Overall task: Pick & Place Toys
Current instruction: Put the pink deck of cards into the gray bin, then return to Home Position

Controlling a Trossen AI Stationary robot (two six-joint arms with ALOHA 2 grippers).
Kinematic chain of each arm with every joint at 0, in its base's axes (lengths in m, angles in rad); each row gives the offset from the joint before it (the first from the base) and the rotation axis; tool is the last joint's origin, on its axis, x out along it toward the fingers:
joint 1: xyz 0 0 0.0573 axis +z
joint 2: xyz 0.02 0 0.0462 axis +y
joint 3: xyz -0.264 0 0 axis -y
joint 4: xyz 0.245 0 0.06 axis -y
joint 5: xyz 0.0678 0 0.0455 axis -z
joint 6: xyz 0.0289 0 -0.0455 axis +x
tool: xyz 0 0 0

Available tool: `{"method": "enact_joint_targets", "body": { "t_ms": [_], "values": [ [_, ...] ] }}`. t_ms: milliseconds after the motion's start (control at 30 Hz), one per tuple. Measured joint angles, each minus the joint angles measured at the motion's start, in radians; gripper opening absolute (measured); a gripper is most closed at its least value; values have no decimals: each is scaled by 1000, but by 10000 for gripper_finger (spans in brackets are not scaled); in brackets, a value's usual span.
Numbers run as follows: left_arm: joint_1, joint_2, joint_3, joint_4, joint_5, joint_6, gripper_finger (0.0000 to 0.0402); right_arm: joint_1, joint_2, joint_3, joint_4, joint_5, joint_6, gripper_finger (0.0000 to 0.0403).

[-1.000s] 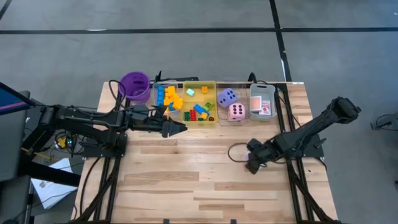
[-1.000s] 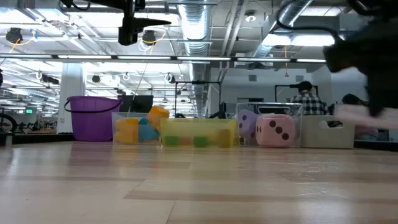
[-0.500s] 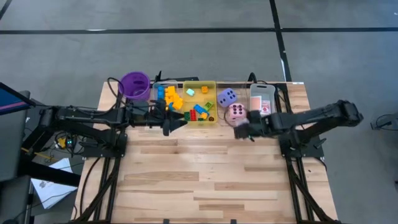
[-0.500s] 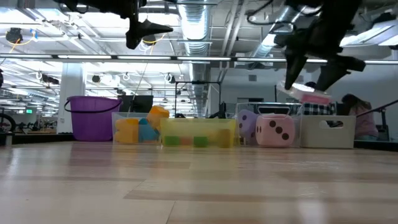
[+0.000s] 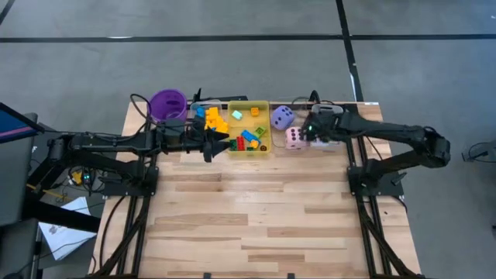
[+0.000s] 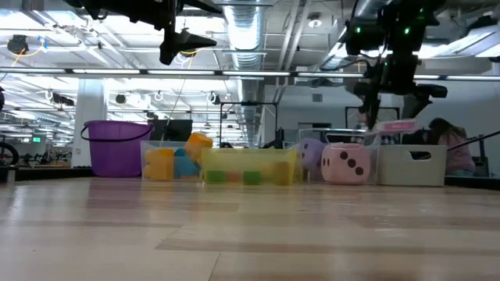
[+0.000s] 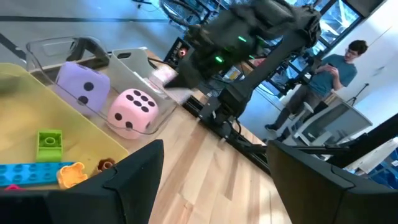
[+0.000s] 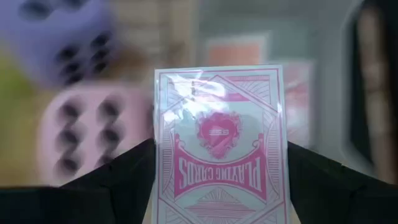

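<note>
My right gripper [image 5: 311, 133] is shut on a red-patterned pack of playing cards [image 8: 217, 143]. It hangs over the far right of the table, between the pink die [image 5: 294, 139] and the grey tray [image 5: 332, 116]. The purple die [image 5: 281, 118] lies beside the pink one in a clear tray. Small coloured blocks lie in the yellow tray [image 5: 249, 105] and in the clear tray [image 5: 194, 108] left of it. My left gripper [image 5: 216, 145] stands open in the air over the near edge of these two trays, with nothing between its fingers [image 7: 130, 180]. My right gripper pinches the card pack between its two fingers, one on each long edge [image 8: 163, 180], with the printed face toward the wrist camera. The fingers slant down from the table's right. In the low view the pack [image 6: 396, 125] hangs almost level below them, clear of the trays.
A round purple cup [image 5: 167, 105] stands at the far left of the row of trays. The near half of the wooden table [image 5: 256, 225] is bare boards. People show in the room beyond the table [image 7: 333, 68].
My right gripper has swung from the near right of the table up and toward the far edge, rolling as it went, and has carried the card pack over to the pink die and grey tray. My left gripper has shifted a little toward the far edge and rolled.
</note>
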Motion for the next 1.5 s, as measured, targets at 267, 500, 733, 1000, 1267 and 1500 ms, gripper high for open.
{"method": "enact_joint_targets", "body": {
  "t_ms": [267,500,733,1000,1267,1500],
  "values": [
    [-2,0,0,0,0,-2,278,-215,-3,-5,11,6,-174,298],
    [-2,0,0,0,0,-82,278,-325,-3,-5,26,-4,-324,351],
    [-2,0,0,0,0,-87,278,-317,-16,-5,110,-45,-475,386],
    [-4,0,0,77,0,-84,278,92,-263,-4,396,-48,-679,379],
    [-31,0,0,213,1,29,278,557,-482,-33,472,34,-623,379],
    [-30,0,0,211,1,-105,278,748,-543,-150,459,35,-324,379]
  ]
}}
